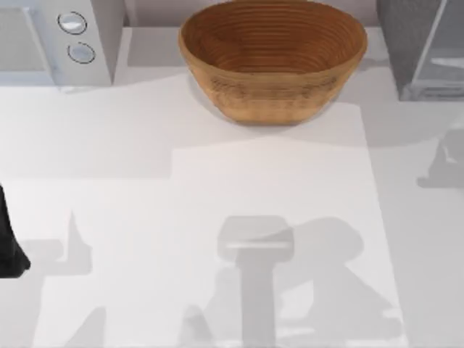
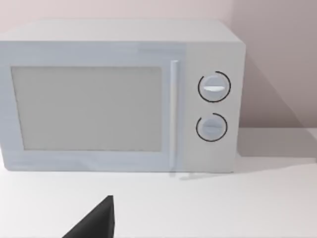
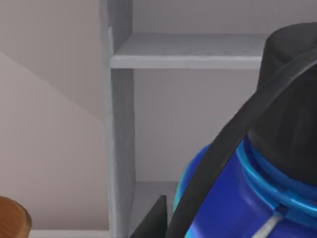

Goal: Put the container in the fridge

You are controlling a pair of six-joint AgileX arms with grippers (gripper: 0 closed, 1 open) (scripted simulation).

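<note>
The container (image 3: 233,198), a blue bottle with a black cap (image 3: 292,104), sits very close in the right wrist view. My right gripper (image 3: 171,218) is shut on it, and a dark finger (image 3: 151,222) shows beside the bottle's body. Just beyond the bottle the fridge (image 3: 119,124) stands open, showing a grey shelf (image 3: 188,52) and a bare floor compartment under it. From above, the fridge (image 1: 409,43) is at the table's far right corner. My left arm (image 1: 10,246) is parked at the table's left edge.
A big brown ribbed bowl (image 1: 272,58) stands at the back middle, just left of the fridge, and its rim (image 3: 12,218) edges into the right wrist view. A light grey microwave with two dials (image 1: 76,36) fills the back left corner and faces the left wrist camera (image 2: 119,99).
</note>
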